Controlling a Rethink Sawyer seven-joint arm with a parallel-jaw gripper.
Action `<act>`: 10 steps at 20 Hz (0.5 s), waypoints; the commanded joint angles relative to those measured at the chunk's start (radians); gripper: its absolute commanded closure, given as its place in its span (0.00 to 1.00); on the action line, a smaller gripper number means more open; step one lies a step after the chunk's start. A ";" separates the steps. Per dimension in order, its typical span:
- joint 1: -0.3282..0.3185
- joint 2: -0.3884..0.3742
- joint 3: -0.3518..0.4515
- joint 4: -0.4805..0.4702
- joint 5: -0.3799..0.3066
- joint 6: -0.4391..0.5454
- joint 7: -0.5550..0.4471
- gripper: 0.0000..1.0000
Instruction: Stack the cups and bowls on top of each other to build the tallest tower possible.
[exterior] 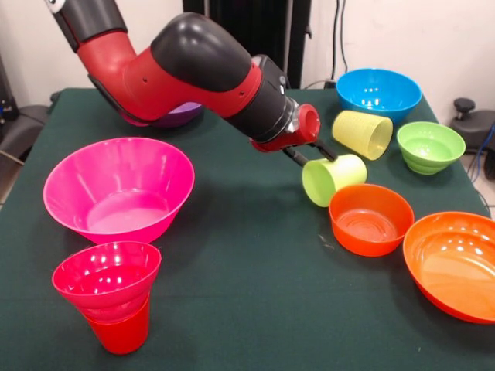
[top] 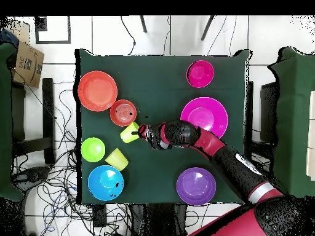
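Observation:
My gripper (exterior: 315, 157) is shut on the narrow end of the lime green cup (exterior: 332, 179), which is tipped on its side just left of the small orange bowl (exterior: 371, 219). In the overhead view the gripper (top: 143, 131) and the lime green cup (top: 129, 132) show at mid table. A small magenta bowl (exterior: 107, 277) sits in the upright red cup (exterior: 120, 331) at the front left, a two-piece tower. The pale yellow cup (exterior: 362, 134) lies on its side. The large pink bowl (exterior: 116, 189) stands at the left.
The large orange bowl (exterior: 456, 263) is at the right edge. The blue bowl (exterior: 379, 93) and the ribbed green bowl (exterior: 430, 145) are at the back right. The purple bowl (exterior: 184, 116) is half hidden behind the arm.

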 commanded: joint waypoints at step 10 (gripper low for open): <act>0.056 -0.052 -0.155 -0.157 -0.138 0.131 -0.124 0.00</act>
